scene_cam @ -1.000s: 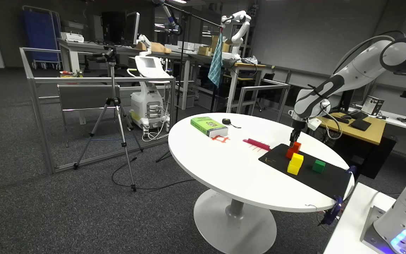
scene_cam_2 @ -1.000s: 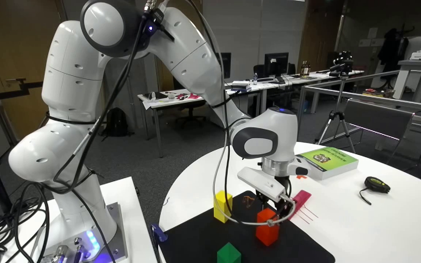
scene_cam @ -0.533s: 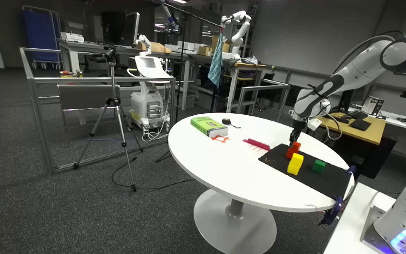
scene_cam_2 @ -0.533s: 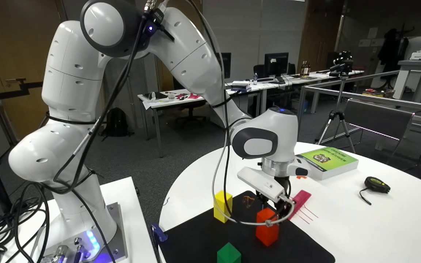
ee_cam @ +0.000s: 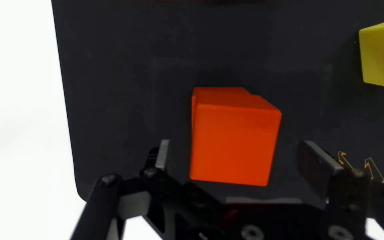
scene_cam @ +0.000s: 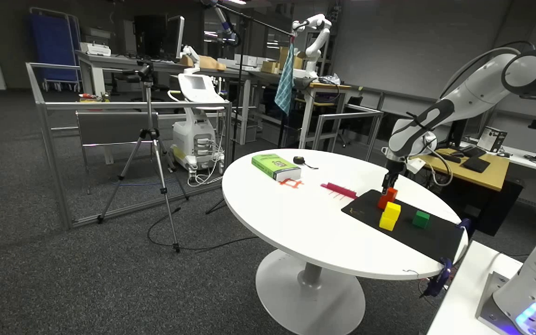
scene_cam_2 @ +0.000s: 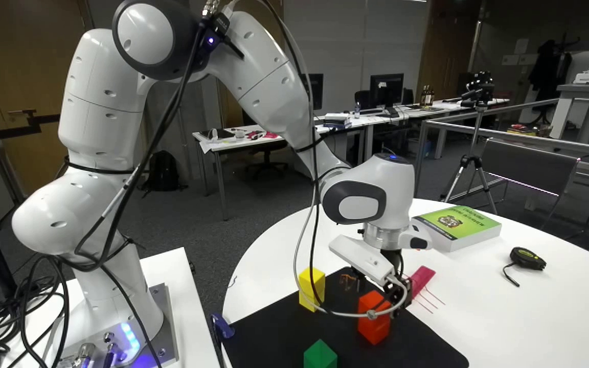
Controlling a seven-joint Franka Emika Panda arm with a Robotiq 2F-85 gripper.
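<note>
Black mat carries, near its corner, red blocks, probably light, stiff, best held by sides; gripper stands wide, empty.

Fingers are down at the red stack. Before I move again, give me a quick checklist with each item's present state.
1. Fingers open, with a gap on both sides of the upper red block: ok.
2. Upper red block resting on the lower red block: ok.
3. Red edges flush: not ok; a slight step shows in the wrist view.
4. Yellow stack apart from the fingers: ok.
5. Green block on the black mat, away from the fingers: ok.
6. How low the fingers reach beside the upper red block: cannot tell exactly.
</note>
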